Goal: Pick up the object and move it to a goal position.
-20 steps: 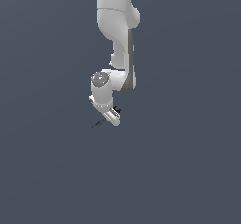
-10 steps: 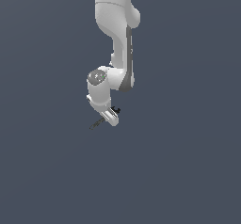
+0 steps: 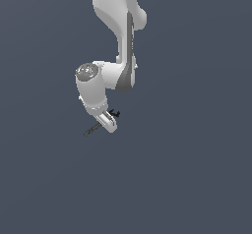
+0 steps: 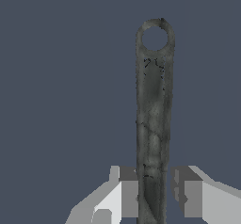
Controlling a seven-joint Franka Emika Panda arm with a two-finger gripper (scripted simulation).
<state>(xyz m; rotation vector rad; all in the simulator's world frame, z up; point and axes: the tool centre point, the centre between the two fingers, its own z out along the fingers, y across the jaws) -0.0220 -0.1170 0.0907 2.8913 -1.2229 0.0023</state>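
Since a second ago your arm has drifted slightly toward the exterior view's left, and the wrench (image 3: 92, 129) has gone along with it beneath the hand.

Going left to right in the exterior view: the slim handle pokes out first, angled down toward that view's left; then comes the gripper (image 3: 109, 125), low under the wrist; then a small dark piece beside it, which may be the tool's head, though it is too small to be sure.

In the wrist view the wrench (image 4: 153, 119) runs straight out between the two fingers (image 4: 123, 192), its ringed end far from you. One pad touches the handle and the other stands just beside it with a thin gap showing, so you cannot tell whether the grasp is firm.

You should hold the squeeze, move slowly and avoid wrist twists, since the long handle can likely pivot between the pads. No goal marker shows.
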